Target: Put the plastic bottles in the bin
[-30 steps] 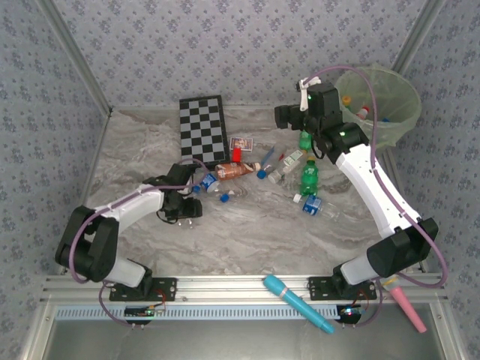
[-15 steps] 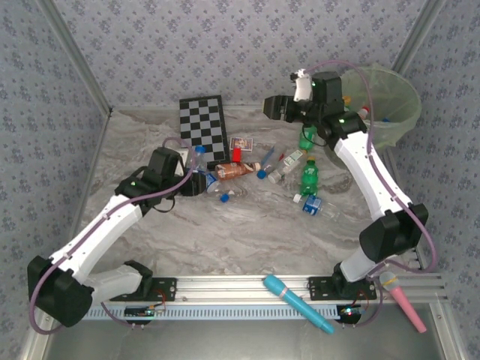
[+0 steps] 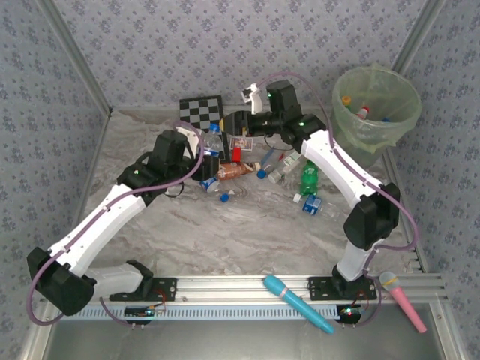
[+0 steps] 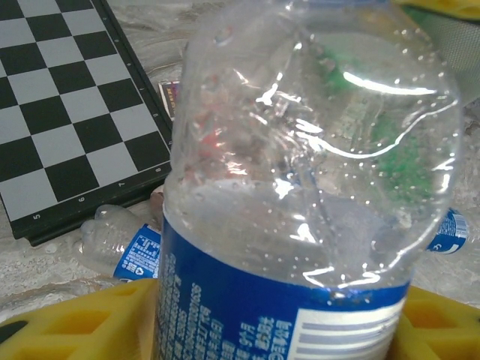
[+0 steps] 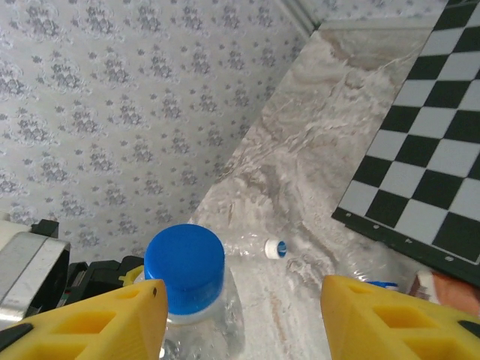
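left gripper (image 3: 204, 156) is clamped on a clear bottle (image 3: 214, 139), which stands upright with its blue cap up and a blue label low on the body. The bottle is at about 11 o'clock from table centre, at the 5 o'clock corner of the chessboard (image 3: 196, 112). In the left wrist view the yellow pads (image 4: 64, 330) sit on both sides of the label band. The bottle's body is creased, with droplets inside.

right gripper (image 5: 244, 291) has its jaws apart and grips nothing. It sits at 2 o'clock of the held bottle, at cap height, pointing at it. In the right wrist view the blue cap (image 5: 185, 266) is between the fingers, close against one yellow finger (image 5: 97, 322), with a wide gap to the other. Can't tell if that finger touches the cap.

bin (image 3: 356, 139) stands at 2 o'clock on the table with a pale green bag liner, well apart from the held bottle. A few dropped bottles (image 3: 362, 112) lie inside with their caps showing.

Loose bottles lying on the table, from centre out to 2 o'clock:
- brownish-orange bottle (image 3: 234, 171), just at 5 o'clock of the held one
- slim clear bottle (image 3: 286, 163), between the orange one and the green one
- green bottle (image 3: 309, 177)
- blue-labelled bottle (image 3: 315, 205), near, at 6 o'clock of the green one

red block (image 3: 236, 154) sits just at 12 o'clock of the orange bottle. blue stick (image 3: 296, 300) and pink stick (image 3: 401, 298) lie on the near rail, at 4 to 5 o'clock.
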`<action>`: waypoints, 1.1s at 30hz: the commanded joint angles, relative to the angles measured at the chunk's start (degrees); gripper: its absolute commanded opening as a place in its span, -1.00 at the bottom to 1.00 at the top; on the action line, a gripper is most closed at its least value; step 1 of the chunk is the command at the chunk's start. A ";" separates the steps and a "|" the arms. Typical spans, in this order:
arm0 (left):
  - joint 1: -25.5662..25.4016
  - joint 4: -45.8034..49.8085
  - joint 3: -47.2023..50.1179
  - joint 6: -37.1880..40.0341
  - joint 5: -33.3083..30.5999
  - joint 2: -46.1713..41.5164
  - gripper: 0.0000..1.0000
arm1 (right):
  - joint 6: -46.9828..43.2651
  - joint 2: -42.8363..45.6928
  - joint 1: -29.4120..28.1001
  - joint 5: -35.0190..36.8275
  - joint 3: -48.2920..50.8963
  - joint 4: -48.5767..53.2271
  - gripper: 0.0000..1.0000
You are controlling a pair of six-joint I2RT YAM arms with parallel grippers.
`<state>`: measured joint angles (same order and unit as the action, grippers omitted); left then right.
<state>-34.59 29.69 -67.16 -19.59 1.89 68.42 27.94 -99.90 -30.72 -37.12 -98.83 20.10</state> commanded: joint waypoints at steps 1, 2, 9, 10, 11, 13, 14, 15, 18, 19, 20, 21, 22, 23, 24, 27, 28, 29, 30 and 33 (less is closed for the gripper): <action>-0.53 -1.14 -2.45 1.40 0.00 0.32 0.19 | 2.00 -0.66 -0.16 -2.22 -1.58 -2.47 0.14; -0.62 -1.07 -2.61 1.44 0.04 0.36 0.19 | 2.00 -0.73 -0.38 -2.25 -1.63 -2.84 0.14; -1.01 -1.54 -2.72 1.22 0.66 0.37 0.18 | 2.37 -2.55 -1.45 -3.78 -3.16 -2.53 0.11; -1.05 -1.48 -2.81 1.20 0.81 0.42 0.18 | 2.37 -2.75 -1.63 -3.83 -3.30 -2.47 0.11; -1.08 -1.45 -2.86 1.18 0.99 0.44 0.18 | 2.33 -2.80 -1.75 -3.91 -3.43 -2.50 0.11; -1.08 -1.18 -2.89 1.14 1.23 0.70 0.18 | 2.31 -2.93 -1.97 -4.17 -3.73 -2.72 0.10; -1.09 -1.05 -3.02 1.06 1.32 0.82 0.18 | 2.34 -2.98 -2.10 -4.27 -3.70 -2.97 0.10; -1.09 -0.96 -3.06 1.04 1.49 0.83 0.18 | 2.36 -3.02 -2.15 -4.19 -3.82 -3.13 0.09; -1.25 -1.02 -3.07 1.05 1.79 0.83 0.18 | 2.60 -3.61 -2.37 -4.71 -4.09 -2.83 0.01; -1.27 -0.99 -3.14 1.05 1.80 0.83 0.18 | 2.68 -3.72 -2.45 -4.84 -4.18 -2.70 -0.01; -1.27 -0.93 -3.16 1.13 1.80 0.89 0.18 | 2.68 -3.81 -2.42 -4.89 -4.18 -2.60 -0.05; -1.26 -0.84 -3.16 1.09 1.80 0.91 0.18 | 2.65 -3.73 -2.43 -4.82 -4.12 -2.53 -0.09; -1.33 -0.74 -3.09 1.09 1.86 0.87 0.18 | 2.65 -3.64 -2.54 -4.67 -4.05 -2.52 -0.17; -1.35 -0.66 -3.07 1.05 1.87 0.92 0.18 | 2.56 -3.49 -2.52 -4.58 -4.09 -2.52 -0.21; -1.29 -0.55 -3.11 0.97 1.80 0.92 0.18 | 2.57 -3.33 -2.46 -4.49 -4.09 -2.56 -0.25; -1.36 -0.55 -2.89 0.68 1.58 0.83 0.22 | 2.32 -2.81 -2.34 -4.20 -4.18 -2.44 -0.35; -1.35 -0.52 -2.89 0.53 1.41 0.81 0.28 | 2.30 -2.52 -2.23 -4.06 -4.10 -2.15 -0.35; -1.29 -0.68 -2.90 0.44 1.21 0.83 0.34 | 2.22 -2.29 -2.06 -4.10 -4.08 -1.99 -0.36; -1.35 -0.68 -2.91 0.35 1.02 0.77 0.38 | 2.18 -1.92 -1.86 -4.10 -4.00 -1.73 -0.36; -1.36 -0.66 -3.16 0.00 0.20 0.66 0.73 | 1.94 -0.73 -0.87 -3.67 -3.63 -1.16 -0.38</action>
<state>-35.57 29.89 -68.01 -19.25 2.24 69.23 30.63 -102.87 -32.62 -41.15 -101.30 18.17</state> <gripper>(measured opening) 0.816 0.317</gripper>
